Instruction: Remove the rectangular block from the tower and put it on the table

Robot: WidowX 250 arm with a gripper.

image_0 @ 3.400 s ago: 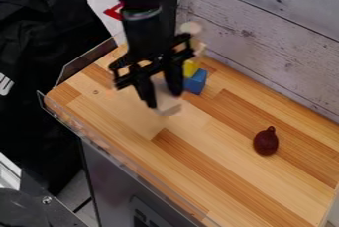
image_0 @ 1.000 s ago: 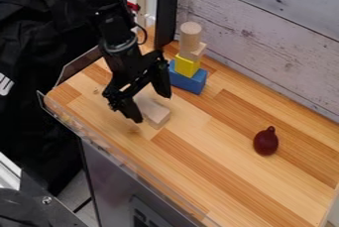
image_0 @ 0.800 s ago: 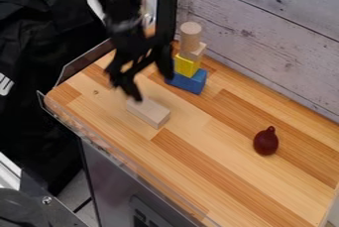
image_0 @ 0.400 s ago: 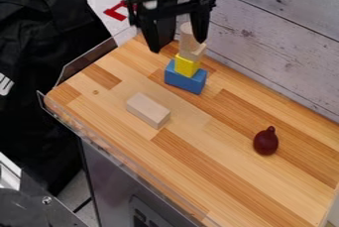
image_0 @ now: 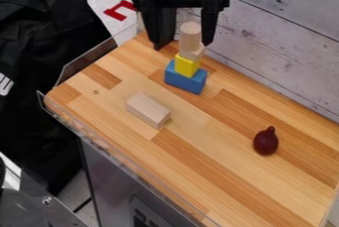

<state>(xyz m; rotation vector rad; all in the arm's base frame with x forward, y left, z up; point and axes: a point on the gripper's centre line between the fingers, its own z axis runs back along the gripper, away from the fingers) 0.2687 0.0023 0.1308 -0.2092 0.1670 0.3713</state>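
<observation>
The gripper [image_0: 183,45] is at the far end of the table [image_0: 232,186], pointing down, with its jaws well apart. In the view, one finger is on the left of the tower's upper part and the other on its right. Nothing is clamped between them – whether either finger touches the tower I cannot tell.

The block [image_0: 147,111], a plain wooden one, lies on the table on a broad face, left of the tower and nearer, apart from it. Its length slants from far left to near right.

The tower has a blue block [image_0: 185,79] at the bottom, resting on the table. A yellow block [image_0: 187,66] sits on the blue one, a small wooden piece [image_0: 195,53] on the yellow, and an upright wooden cylinder [image_0: 190,34] on top.

Well apart, toward the right, is a dark red pear-shaped thing [image_0: 266,142], its narrow end pointing to the far side. A whitish plank wall [image_0: 285,37] runs along the far right. Past the left edge are black cloth [image_0: 49,37] and – farther back – a red thing [image_0: 119,11].
</observation>
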